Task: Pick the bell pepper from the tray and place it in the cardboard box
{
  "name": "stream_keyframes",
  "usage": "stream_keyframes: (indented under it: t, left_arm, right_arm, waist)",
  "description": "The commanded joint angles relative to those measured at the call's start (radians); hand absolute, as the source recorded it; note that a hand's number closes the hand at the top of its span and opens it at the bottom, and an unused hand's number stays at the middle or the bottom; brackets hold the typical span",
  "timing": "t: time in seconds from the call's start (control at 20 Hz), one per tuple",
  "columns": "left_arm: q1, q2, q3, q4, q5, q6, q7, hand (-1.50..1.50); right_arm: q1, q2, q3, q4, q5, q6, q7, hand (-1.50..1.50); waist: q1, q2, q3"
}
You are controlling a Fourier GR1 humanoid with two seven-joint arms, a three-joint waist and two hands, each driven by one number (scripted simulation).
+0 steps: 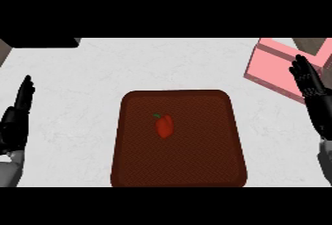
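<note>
A small red bell pepper (pixel 164 126) with a green stem lies near the middle of a dark brown tray (pixel 207 162) on the white counter. A pink cardboard box (pixel 271 68) sits at the far right, partly behind my right hand. My left hand (pixel 16 121) rests at the left edge, fingers straight and pointing up, well apart from the tray. My right hand (pixel 311 90) stands at the right edge, fingers straight up, overlapping the box's near corner. Neither hand holds anything.
A dark object (pixel 42 42) sits at the counter's far left corner. White counter (pixel 77 79) surrounds the tray on the left, right and far sides.
</note>
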Motion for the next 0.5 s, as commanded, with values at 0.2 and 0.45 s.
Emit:
stream_keyframes:
  t: [0.2, 0.45]
  left_arm:
    - [-0.085, -0.129, -0.213, -0.087, 0.012, -0.173, 0.051, 0.0]
    - [-0.078, -0.15, -0.245, -0.09, 0.052, -0.235, 0.072, 0.0]
  right_arm:
    - [0.073, 0.317, 0.29, 0.005, 0.195, -0.252, 0.211, -1.5]
    - [0.094, 0.126, 0.352, 0.058, 0.568, -0.387, 0.194, -1.5]
  waist:
    - [0.019, -0.021, 0.031]
    - [-0.003, -0.029, 0.019]
